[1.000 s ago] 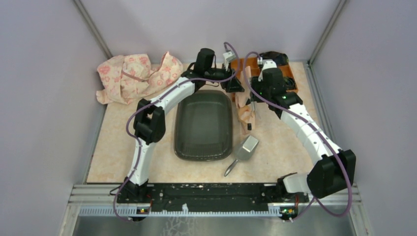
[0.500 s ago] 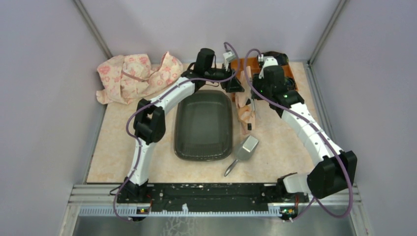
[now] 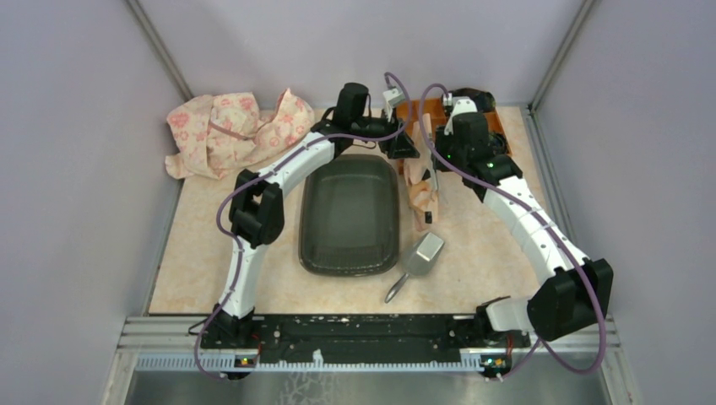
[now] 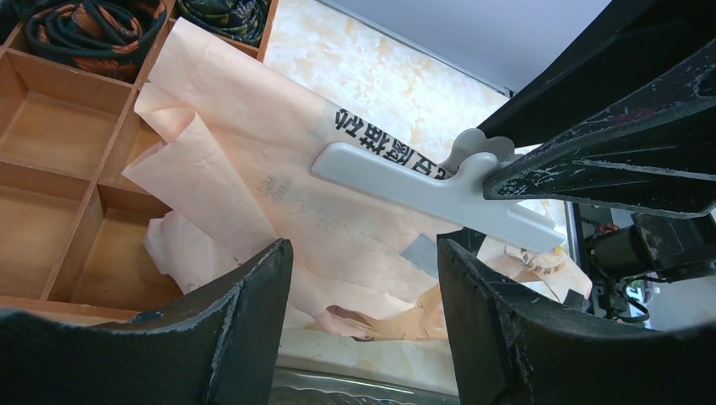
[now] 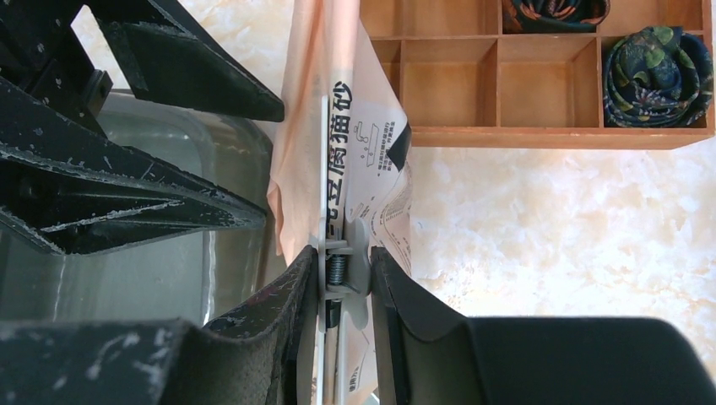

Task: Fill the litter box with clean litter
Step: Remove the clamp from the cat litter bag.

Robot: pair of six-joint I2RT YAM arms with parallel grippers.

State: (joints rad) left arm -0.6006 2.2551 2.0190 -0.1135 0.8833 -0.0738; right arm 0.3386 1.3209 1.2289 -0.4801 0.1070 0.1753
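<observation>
The litter box is a dark shallow tray in the middle of the table, with no clean litter showing in it. A peach printed bag stands between the box and the orange organiser, its top held by a grey spring clip. My right gripper is shut on that clip, one finger on each side. My left gripper hangs open just left of the bag, above the box's far rim, holding nothing. The clean litter is hidden.
A grey metal scoop lies right of the box's near corner. The orange compartmented organiser sits at the back right with rolled fabric in it. A crumpled pink printed bag lies at the back left. Walls enclose the table.
My right gripper's fingers have closed in onto the bag clip. The bag's top has shifted slightly; the left arm has stayed put.
</observation>
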